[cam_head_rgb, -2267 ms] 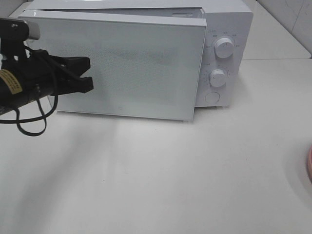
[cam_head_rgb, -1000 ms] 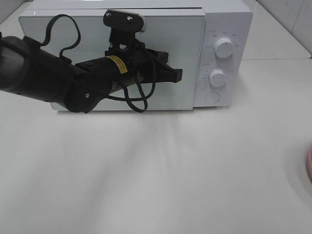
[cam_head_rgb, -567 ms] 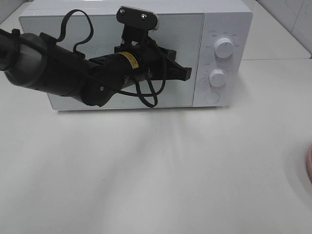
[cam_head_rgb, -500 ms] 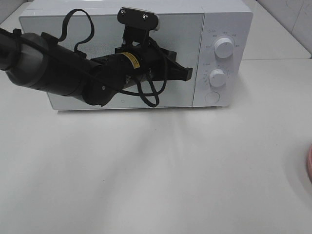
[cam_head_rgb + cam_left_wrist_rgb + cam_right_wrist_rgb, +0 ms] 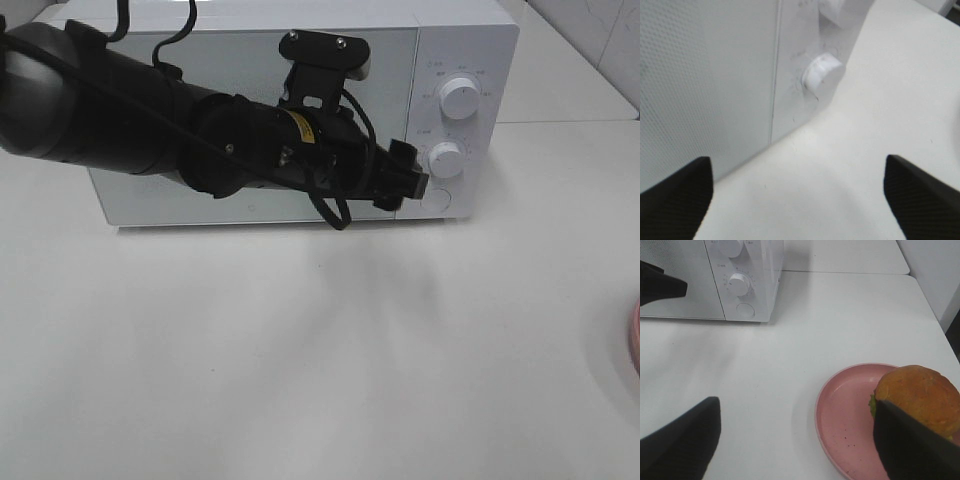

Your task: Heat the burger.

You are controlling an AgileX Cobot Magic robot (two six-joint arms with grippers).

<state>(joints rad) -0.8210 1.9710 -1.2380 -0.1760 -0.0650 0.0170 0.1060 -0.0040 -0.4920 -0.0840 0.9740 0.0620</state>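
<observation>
Here, the left pincer (image 5: pixel 408 186) reaches across the closed door of the microwave (image 5: pixel 450 40), its jaws spread wide and empty, just in front of the lower knob (image 5: pixel 446 158). The right pincer (image 5: pixel 795 440) hangs open above the worktop (image 5: pixel 320 350), holding nothing. The burger (image 5: pixel 920 397) sits on the pink plate (image 5: pixel 845 420), on the right, well apart from the microwave.

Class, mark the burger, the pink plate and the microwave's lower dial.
burger (image 5: pixel 920 395), right wrist view, on the bun's domed top.
pink plate (image 5: pixel 840 415), right wrist view, on its bare inner surface.
lower dial (image 5: pixel 447 159), exterior high view, on the knob's face.
</observation>
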